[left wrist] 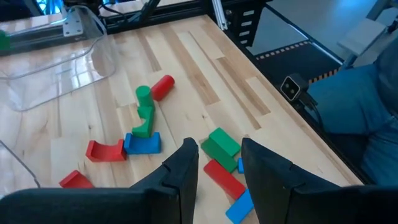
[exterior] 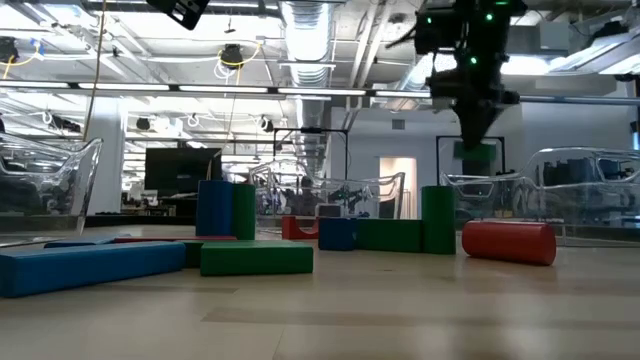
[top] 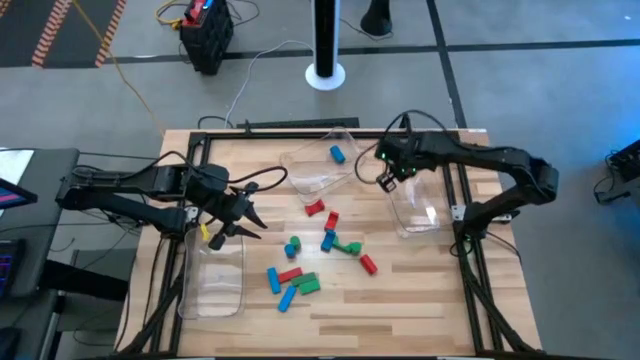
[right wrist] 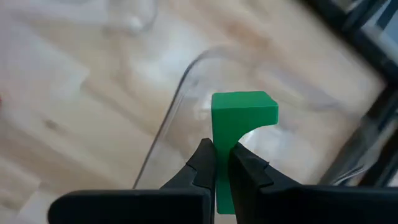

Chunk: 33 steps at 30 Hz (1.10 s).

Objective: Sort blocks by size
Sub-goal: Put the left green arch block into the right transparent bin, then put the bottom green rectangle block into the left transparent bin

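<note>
Right end effector [right wrist: 222, 163]: gripping a green block [right wrist: 242, 115], hanging over the right-hand clear tray [top: 425, 222].
Left end effector [left wrist: 219, 163]: standing parted, empty.
Remaining blocks [top: 325, 240]: lying mid-surface.
Risk: block bouncing off the tray's rim.

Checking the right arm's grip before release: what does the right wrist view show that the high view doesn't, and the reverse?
Right wrist only: the right gripper shut on a green block.
High only: the left gripper near the left tray, empty, and loose blocks mid-table.
Both: the right tray, under the right gripper.
</note>
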### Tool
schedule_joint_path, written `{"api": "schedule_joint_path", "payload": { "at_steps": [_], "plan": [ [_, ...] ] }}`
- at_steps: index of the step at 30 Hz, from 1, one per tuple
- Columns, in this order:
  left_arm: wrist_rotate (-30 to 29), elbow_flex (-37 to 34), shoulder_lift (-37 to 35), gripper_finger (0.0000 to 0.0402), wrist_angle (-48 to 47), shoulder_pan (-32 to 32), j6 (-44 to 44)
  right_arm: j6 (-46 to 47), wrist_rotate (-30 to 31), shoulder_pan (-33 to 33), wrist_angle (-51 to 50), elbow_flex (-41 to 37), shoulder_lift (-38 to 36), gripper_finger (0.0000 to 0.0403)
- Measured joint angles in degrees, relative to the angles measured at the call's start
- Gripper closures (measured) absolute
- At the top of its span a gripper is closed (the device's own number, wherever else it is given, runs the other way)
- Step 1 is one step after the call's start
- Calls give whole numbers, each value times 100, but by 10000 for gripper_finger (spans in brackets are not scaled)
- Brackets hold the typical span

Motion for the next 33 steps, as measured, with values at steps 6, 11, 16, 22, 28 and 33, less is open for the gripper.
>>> {"api": "schedule_joint_path", "payload": {
  "at_steps": [6, 11, 16, 22, 28, 33],
  "plan": [
    [-4, 0, 10, 283, 13, 0, -8, 504, -348, 109, 58, -599, 0, 352],
    [-7, 0, 10, 283, 13, 0, -89, 633, -631, 124, 269, -962, 2, 352],
    [-9, 0, 10, 283, 6, 0, -200, 643, -680, 120, 266, -1053, 2, 350],
    [-9, 0, 10, 283, -28, 0, -222, 623, -723, 127, 270, -1051, 2, 316],
    [-8, 0, 10, 283, -28, 0, -217, 605, -707, 164, 267, -1051, 2, 271],
    [-8, 0, 10, 283, -51, 0, -214, 612, -446, 289, 289, -1047, -30, 249]
  ]
}}
